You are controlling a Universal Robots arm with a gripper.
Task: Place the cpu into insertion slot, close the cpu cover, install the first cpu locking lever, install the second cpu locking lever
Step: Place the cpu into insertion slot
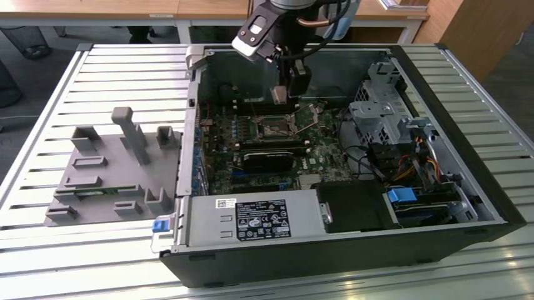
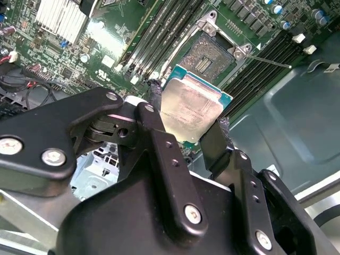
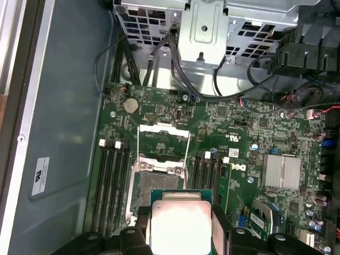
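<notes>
Second wrist view: the cpu is sitting between the two black fingers, its silver-grey top facing the camera and its green rim showing on the far side. The jaws are closing on two opposite edges of the chip, open just as wide as the chip itself, so you are holding it firmly.

Just past it, the insertion slot is lying bare, its dark contact field framed in silver metal, and the chip is not touching it. In the first wrist view the cpu is hanging just beside the slot, overlapping its near edge. Beyond the slot, the cpu cover is standing swung open, green board showing through its square window. A thin wire lever is sticking out from one corner of the frame. Long black memory slots are running along both sides of the socket, and a ribbed silver heatsink is sitting further across the motherboard.

In the exterior view you are holding the chip above the board, near the far wall of the open computer case. The case is lying on its side on the slatted tabletop, and a grey fixture is resting near the tabletop's edge on the exterior view's left.
</notes>
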